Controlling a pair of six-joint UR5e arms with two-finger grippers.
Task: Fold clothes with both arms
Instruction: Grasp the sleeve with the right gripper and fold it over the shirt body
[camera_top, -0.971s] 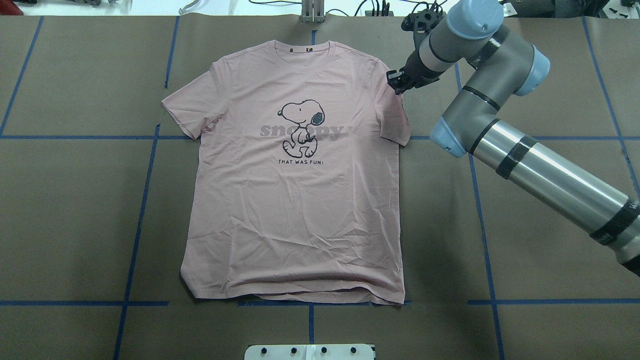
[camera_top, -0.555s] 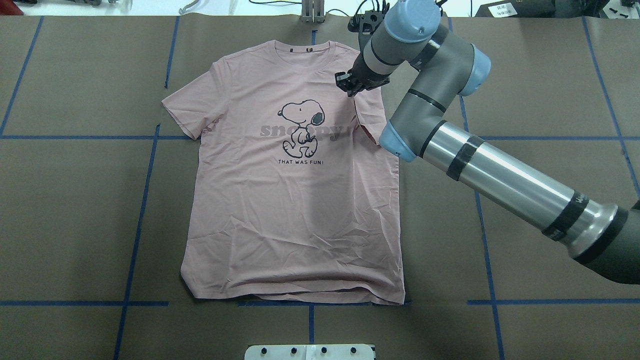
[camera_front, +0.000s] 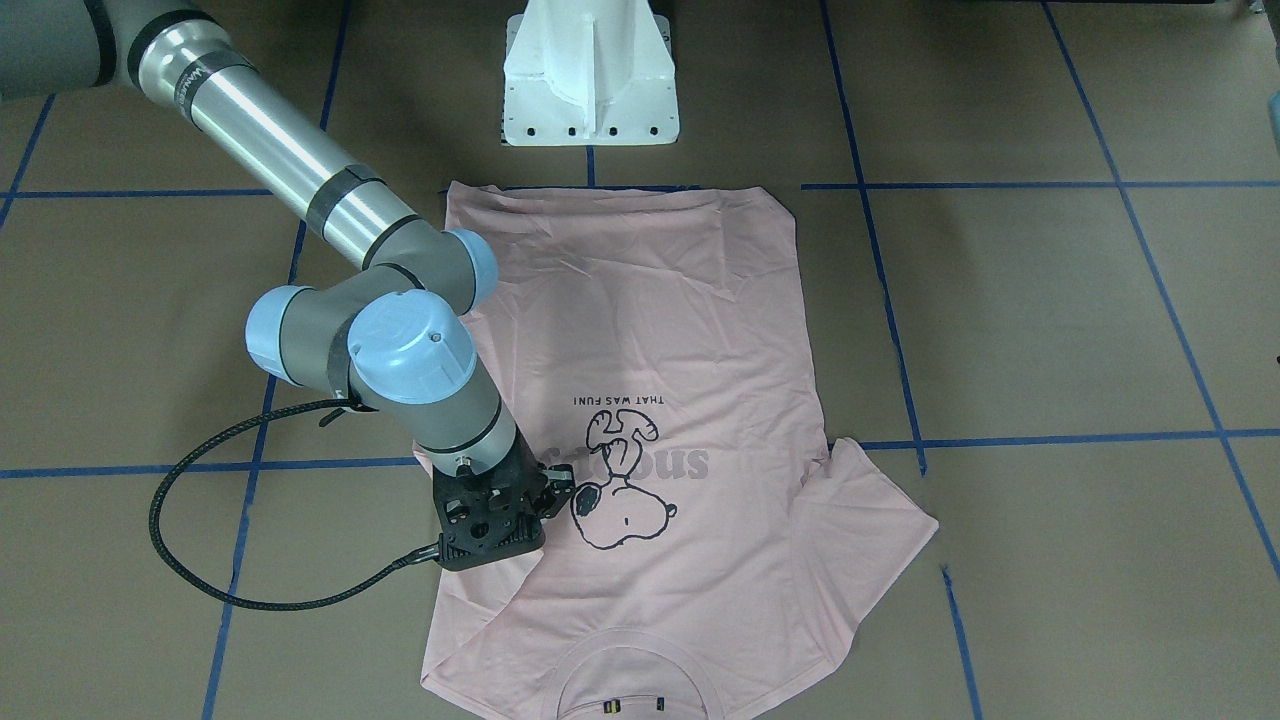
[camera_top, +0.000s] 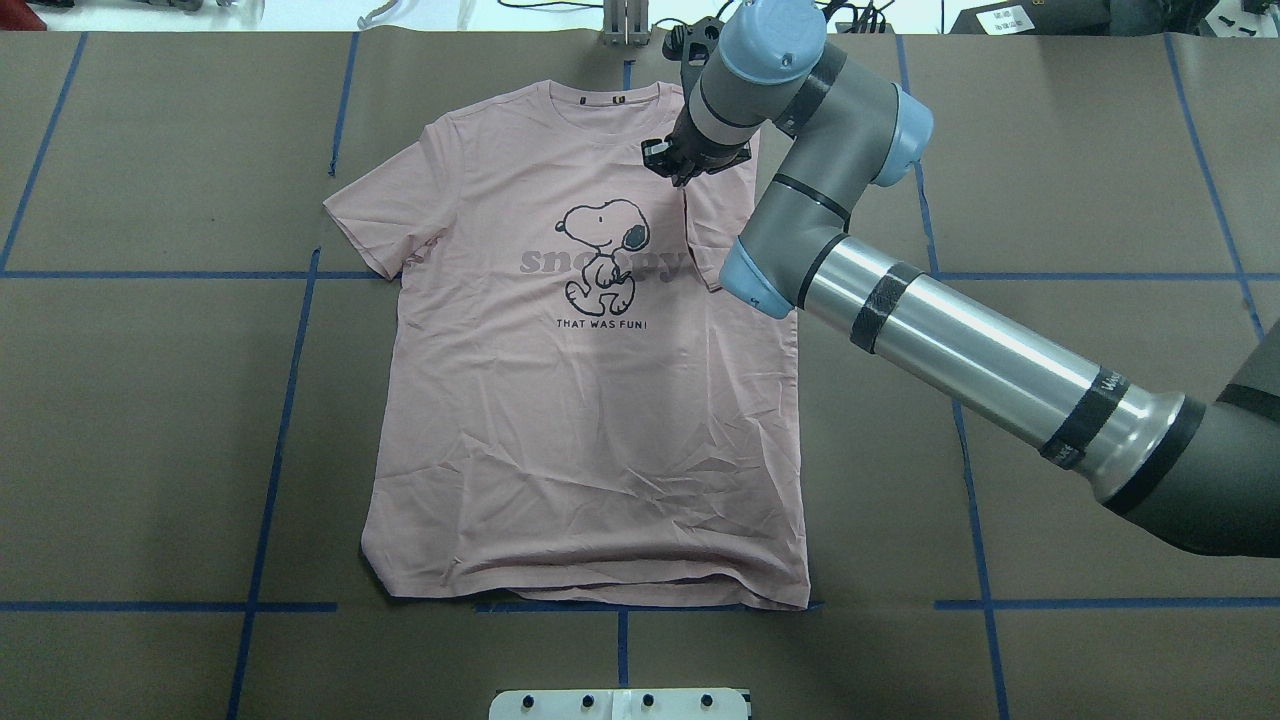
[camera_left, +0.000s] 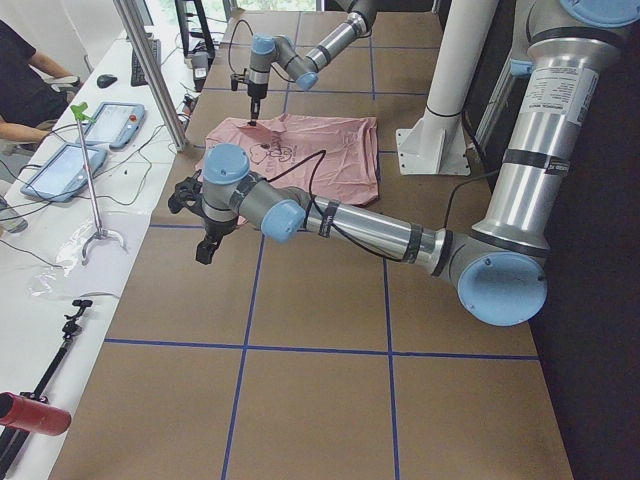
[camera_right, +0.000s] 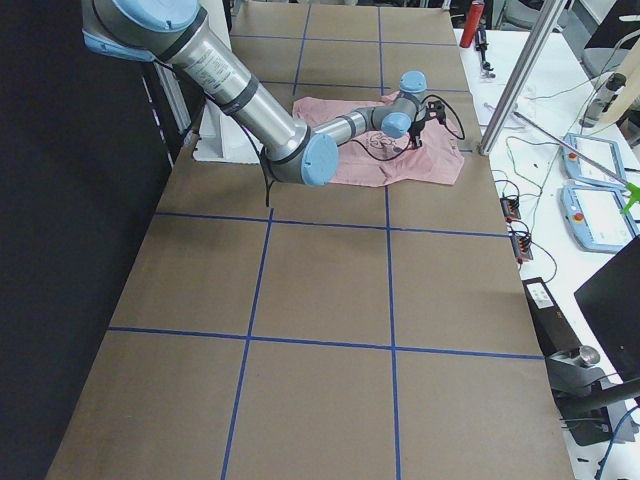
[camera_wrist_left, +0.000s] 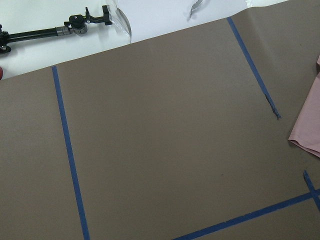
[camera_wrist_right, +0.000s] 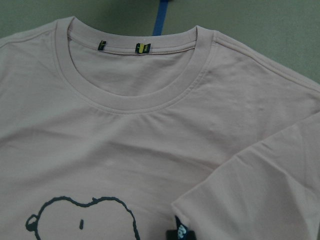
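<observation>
The pale pink T-shirt (camera_top: 590, 420) lies flat, print up, collar at the far side; it also shows in the front-facing view (camera_front: 660, 320). My right gripper (camera_top: 668, 170) is low over the chest next to the dog print (camera_top: 603, 250) and is shut on the right sleeve (camera_top: 712, 225), which is pulled inward and folded over the chest. In the right wrist view the collar (camera_wrist_right: 130, 102) and the folded sleeve with my black fingertip at its edge show. My left gripper (camera_left: 205, 250) shows only in the exterior left view, above bare table off the shirt; I cannot tell if it is open.
The white pedestal base (camera_front: 590, 80) stands at the shirt's hem side. Blue tape lines (camera_top: 280, 420) grid the brown table. The left sleeve (camera_top: 375, 215) lies spread flat. An operators' bench with tablets (camera_left: 60, 170) and a pole (camera_left: 150, 70) runs along the far edge.
My right gripper has moved left from beside the shirt to over the chest, carrying the right sleeve and folding it inward. The rest of the shirt has stayed put.
</observation>
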